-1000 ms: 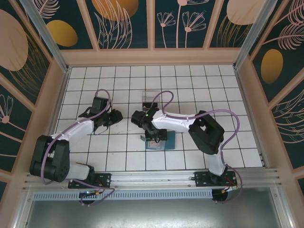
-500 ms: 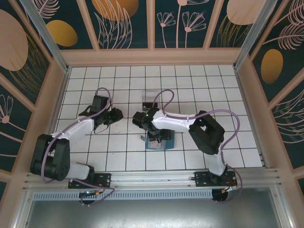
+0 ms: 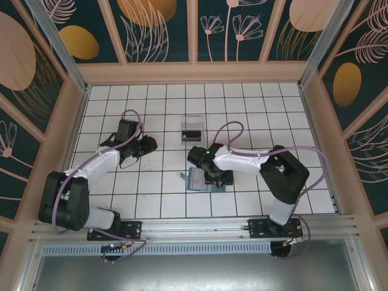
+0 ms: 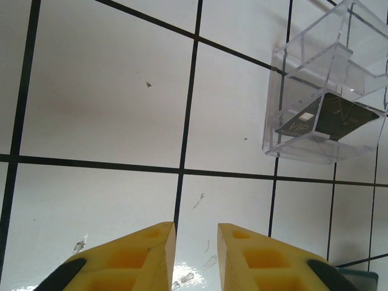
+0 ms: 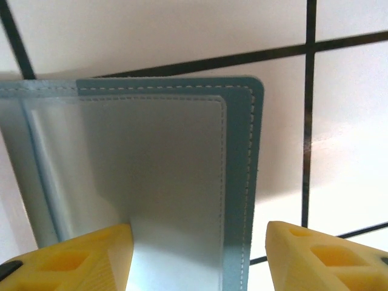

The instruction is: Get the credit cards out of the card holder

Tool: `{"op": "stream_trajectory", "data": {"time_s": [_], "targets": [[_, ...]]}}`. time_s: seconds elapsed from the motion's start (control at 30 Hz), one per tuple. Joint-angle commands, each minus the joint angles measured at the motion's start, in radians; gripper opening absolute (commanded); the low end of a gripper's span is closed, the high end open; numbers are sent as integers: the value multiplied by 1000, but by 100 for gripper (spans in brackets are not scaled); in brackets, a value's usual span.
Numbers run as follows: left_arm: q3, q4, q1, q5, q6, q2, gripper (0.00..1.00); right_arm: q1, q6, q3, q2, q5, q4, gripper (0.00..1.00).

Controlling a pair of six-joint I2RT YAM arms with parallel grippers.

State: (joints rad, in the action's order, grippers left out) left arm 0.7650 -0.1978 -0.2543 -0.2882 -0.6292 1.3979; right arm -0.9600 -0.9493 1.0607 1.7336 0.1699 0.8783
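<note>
My right claw [image 5: 197, 233] stands wide and holds nothing. The card holder [image 5: 176, 170] is straight ahead of it and partly between its fingers. The stitched slate-blue flap reaches from over one finger almost to the other, whose tip sits just clear of the flap's straight side edge. Judging by the shadow beside it, the holder is open and raised a little off the bench [image 5: 151, 36]. I cannot tell whether the pale pocket under the flap has a card in it. To do this step well, I would not close across the whole flap. I'd go in low, catch only the exposed edge of a card, and draw it along the line of the pocket so the soft holder doesn't drag along. My left claw [image 4: 195, 236] is narrow with nothing in it, hovering over bare tile. Up and to its right sits the clear tray [image 4: 276, 103] with a dark card [image 4: 342, 115] lying inside. That claw could come across and pin the holder down.
</note>
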Motion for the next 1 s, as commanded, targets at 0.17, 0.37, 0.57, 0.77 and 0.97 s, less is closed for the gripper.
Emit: {"op": "stream_trajectory", "data": {"time_s": [0.17,0.37,0.57,0.77,0.97], "targets": [[25,-28,-1,-15,-23,-32,26,63,-31,-173,-166,-135,-270,55],[36,-29,-11,-19,-32,-27,26,70,-22,-201,-195,-162,-320,48],[55,-37,-76,-17,-49,-28,25,68,-21,-182,-171,-215,-387,42],[65,-33,-184,4,-113,-48,25,61,-9,-140,-110,-280,-477,39],[79,-27,-294,40,-170,-48,24,58,38,-105,-75,-222,-426,38]]}}
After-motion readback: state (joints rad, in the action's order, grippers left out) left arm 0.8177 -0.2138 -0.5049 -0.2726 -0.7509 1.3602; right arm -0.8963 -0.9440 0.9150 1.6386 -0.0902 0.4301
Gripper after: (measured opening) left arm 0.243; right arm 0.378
